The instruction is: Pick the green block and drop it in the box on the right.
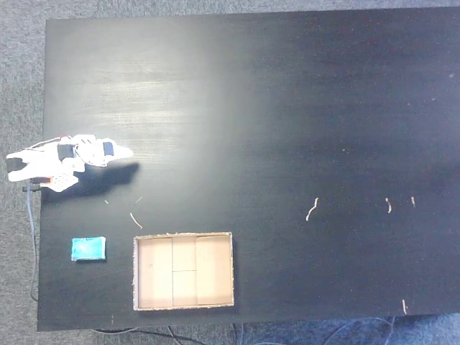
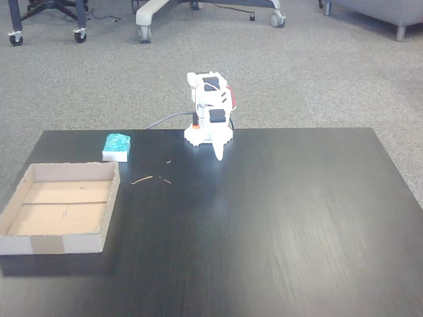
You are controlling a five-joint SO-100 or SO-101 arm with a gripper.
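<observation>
The green block (image 1: 88,249) lies flat on the black table near its left edge in a fixed view, just left of the box (image 1: 184,302). From the other side the block (image 2: 117,146) sits by the table's far edge, beyond the box (image 2: 58,244). The tan box is empty, with seam lines across its floor. My white arm is folded at the table's edge, and my gripper (image 1: 126,152) (image 2: 219,153) points over the table with its fingers together and nothing in them. It stands well apart from the block and the box.
Several small light scraps (image 1: 311,210) lie scattered on the table, some near the box (image 2: 141,179). A cable (image 1: 31,237) runs off the table's edge behind the arm. Grey carpet and chair wheels (image 2: 145,26) surround the table.
</observation>
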